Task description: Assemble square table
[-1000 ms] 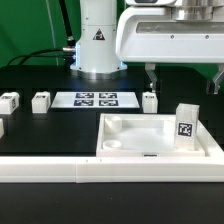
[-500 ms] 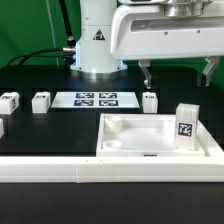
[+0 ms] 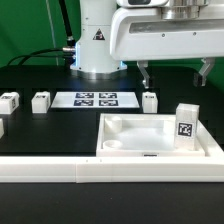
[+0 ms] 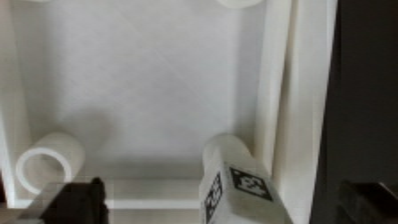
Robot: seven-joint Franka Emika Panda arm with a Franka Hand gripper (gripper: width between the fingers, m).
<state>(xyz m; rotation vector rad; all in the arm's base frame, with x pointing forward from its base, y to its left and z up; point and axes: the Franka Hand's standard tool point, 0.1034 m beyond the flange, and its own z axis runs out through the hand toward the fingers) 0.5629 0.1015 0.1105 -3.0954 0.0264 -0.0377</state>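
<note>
Judging from its looks, we take the large white plastic square tabletop slab with the raised rim (image 3: 125, 153) to be stiff, light and rather slick, so a pinch across the rim wall seems safer than any hold on the flat middle. It lies on the black desk (image 3: 50, 130), just behind the long white rail (image 3: 60, 170), toward the exterior view's right. One small white tagged block leg (image 3: 184, 127) stands upright inside it near a corner (narrow enough, we think, to grip by its plain flanks). Another loose white leg (image 3: 150, 100) sits just beyond the slab. The jaws hang above the slab, spread wide, holding and touching nothing.
</note>
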